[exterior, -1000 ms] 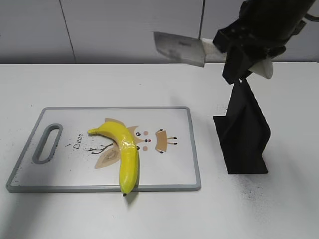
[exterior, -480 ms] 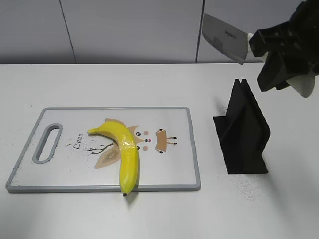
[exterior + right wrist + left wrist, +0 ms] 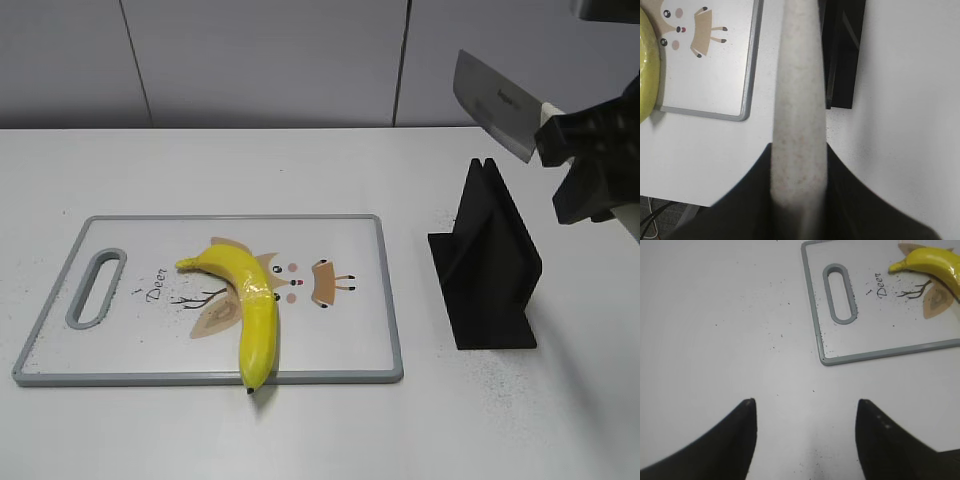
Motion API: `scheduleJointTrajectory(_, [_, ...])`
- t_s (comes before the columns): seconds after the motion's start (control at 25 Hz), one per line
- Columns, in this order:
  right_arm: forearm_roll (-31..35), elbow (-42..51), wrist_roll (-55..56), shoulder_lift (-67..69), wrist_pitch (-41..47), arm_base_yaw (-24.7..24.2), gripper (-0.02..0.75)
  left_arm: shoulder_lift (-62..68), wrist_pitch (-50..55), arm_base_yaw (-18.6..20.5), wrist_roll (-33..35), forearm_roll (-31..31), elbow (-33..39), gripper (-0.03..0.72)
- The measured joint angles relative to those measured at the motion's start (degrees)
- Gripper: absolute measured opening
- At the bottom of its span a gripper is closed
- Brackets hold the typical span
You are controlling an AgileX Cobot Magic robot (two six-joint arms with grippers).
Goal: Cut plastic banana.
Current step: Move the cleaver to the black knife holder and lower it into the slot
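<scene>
Right pincer (image 3: 590, 160) partly out of frame

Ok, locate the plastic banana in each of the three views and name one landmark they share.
Exterior view: plastic banana lies left of centre on the cutting board, its lower tip past the front edge.
Left wrist view: only its stem end shows, top right corner.
Right wrist view: a yellow sliver at the left edge.
Shared landmark: the grey-rimmed cutting board.

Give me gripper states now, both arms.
Left gripper: open, empty, over bare table.
Right gripper: shut on the knife, held up above the black stand.
</scene>
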Motion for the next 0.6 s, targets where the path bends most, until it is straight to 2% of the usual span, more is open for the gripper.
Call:
scheduleJointTrajectory(0.4, [-2.4,3.6,4.5,-0.1,-1.9,0.0,0.167,-21.5,1.7,0.0,-0.2,-3.7,5.8,0.581])
scheduleJointTrajectory(0.6, [-2.9,3.8,5.4,-0.1,-2.7,0.0,0.167,-25.4,2.0,0.0,-4.0,-1.1,7.3,0.566])
